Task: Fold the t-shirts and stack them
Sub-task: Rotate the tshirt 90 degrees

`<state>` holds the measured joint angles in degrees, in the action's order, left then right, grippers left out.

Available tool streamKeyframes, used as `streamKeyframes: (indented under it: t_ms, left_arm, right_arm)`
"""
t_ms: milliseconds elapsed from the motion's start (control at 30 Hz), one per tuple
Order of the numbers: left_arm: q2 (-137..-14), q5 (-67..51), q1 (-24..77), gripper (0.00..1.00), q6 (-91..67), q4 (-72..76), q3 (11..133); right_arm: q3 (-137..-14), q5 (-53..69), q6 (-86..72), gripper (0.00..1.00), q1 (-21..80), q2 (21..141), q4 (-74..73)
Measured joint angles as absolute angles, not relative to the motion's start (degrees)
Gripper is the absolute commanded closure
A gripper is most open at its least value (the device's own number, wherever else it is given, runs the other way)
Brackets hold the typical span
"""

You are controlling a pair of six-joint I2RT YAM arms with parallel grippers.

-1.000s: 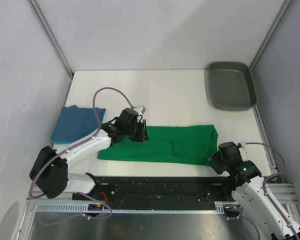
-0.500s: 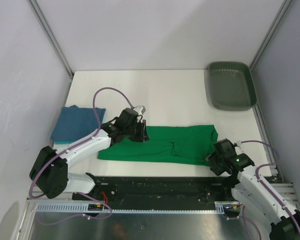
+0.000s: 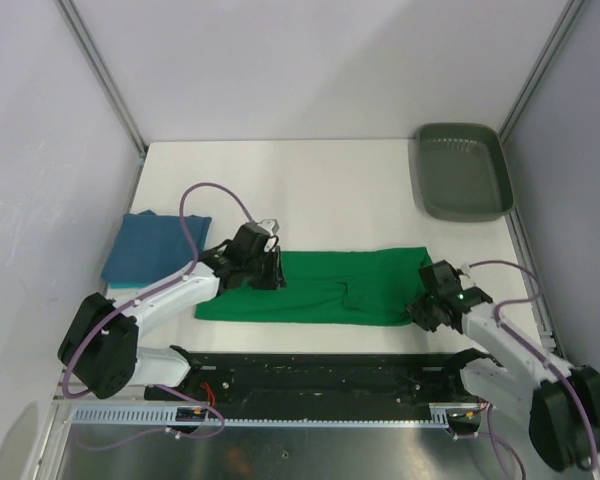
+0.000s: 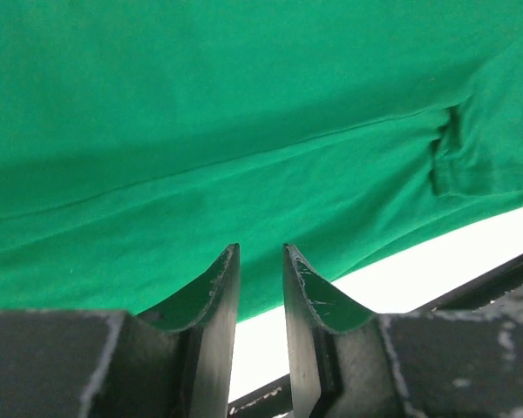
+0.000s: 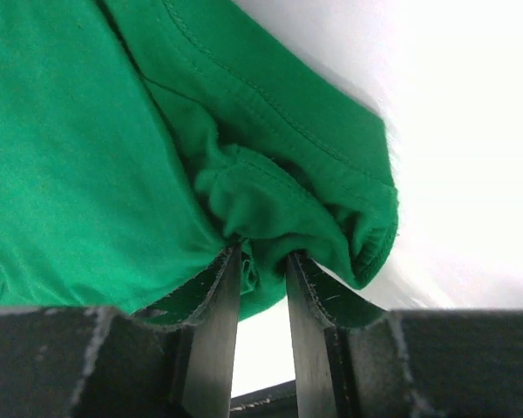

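Bare table behind green shirt, tray filling far right corner, blue shirt at left

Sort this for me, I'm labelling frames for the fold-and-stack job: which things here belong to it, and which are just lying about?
Belongs to the job:
- green t-shirt, laid out wide on the near side
- teal blue t-shirt, a compact rectangle at the left

Just lying about:
- dark tray, far right corner

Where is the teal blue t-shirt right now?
In the top external view, the teal blue t-shirt lies folded at the left edge of the table, just left of the green t-shirt.
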<state>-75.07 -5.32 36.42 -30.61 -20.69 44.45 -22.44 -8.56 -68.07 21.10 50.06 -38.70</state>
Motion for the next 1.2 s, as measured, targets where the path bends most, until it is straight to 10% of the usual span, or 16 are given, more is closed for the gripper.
streamKeyframes:
  t_ms: [400,800,1200]
  left_arm:
    - [-74.13,-4.43,35.97,0.69,-31.53,-22.24,42.06]
    - [-83.85,-3.05,35.0,0.69,-30.11,-24.43,49.17]
    - [-91.35,0.89,33.98,0.71,-26.76,-27.03,55.51]
  right_arm:
    - [-46.13,-3.64,-52.53,0.77,15.49,88.44,-22.33]
    - [-96.49,-2.72,-34.98,0.76,9.37,126.96,-25.23]
    - [-131.17,-1.32,-25.76,0.53,7.46,146.69,-36.07]
